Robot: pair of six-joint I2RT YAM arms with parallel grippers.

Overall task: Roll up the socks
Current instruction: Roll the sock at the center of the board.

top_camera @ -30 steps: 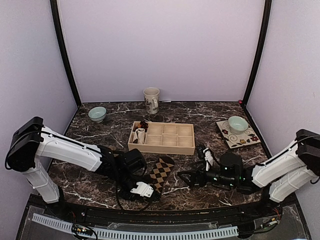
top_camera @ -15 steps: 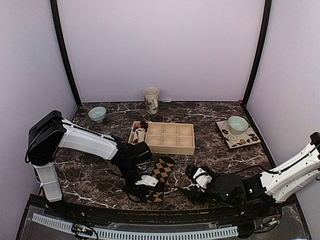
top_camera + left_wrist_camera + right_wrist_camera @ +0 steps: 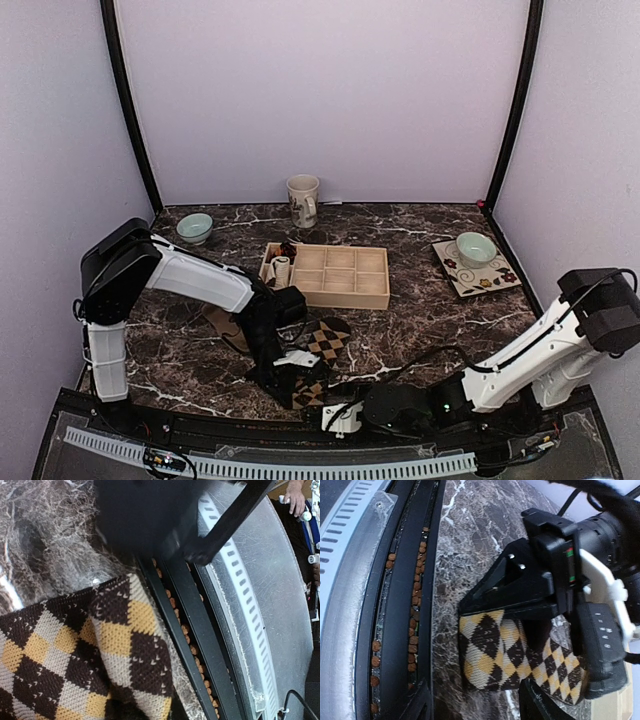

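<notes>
The dark brown argyle sock (image 3: pixel 325 340) lies flat in front of the tray, its near end (image 3: pixel 495 655) folded at the table's front edge. It fills the lower left of the left wrist view (image 3: pixel 100 645). My left gripper (image 3: pixel 290 378) is shut on that near end, its black fingers (image 3: pixel 490 605) clamped across the fabric. My right gripper (image 3: pixel 335 412) is low at the front edge and open. Its fingertips (image 3: pixel 422 700) stand on either side of the folded end and do not grip it (image 3: pixel 476 687). A tan strip, perhaps the plain sock (image 3: pixel 222 325), lies left of the left arm.
A wooden compartment tray (image 3: pixel 340 292) holds a small white striped roll (image 3: pixel 281 268) and a dark bundle (image 3: pixel 288 250). Behind it stand a mug (image 3: pixel 302 198) and a green bowl (image 3: pixel 194 228), with another bowl (image 3: pixel 475 248) on a patterned plate (image 3: pixel 500 280). A black rail (image 3: pixel 395 605) borders the front edge.
My right arm has swept left along the front edge to the sock's near end, its jaws narrowing. My left gripper has held the sock's end in place at the front edge.
</notes>
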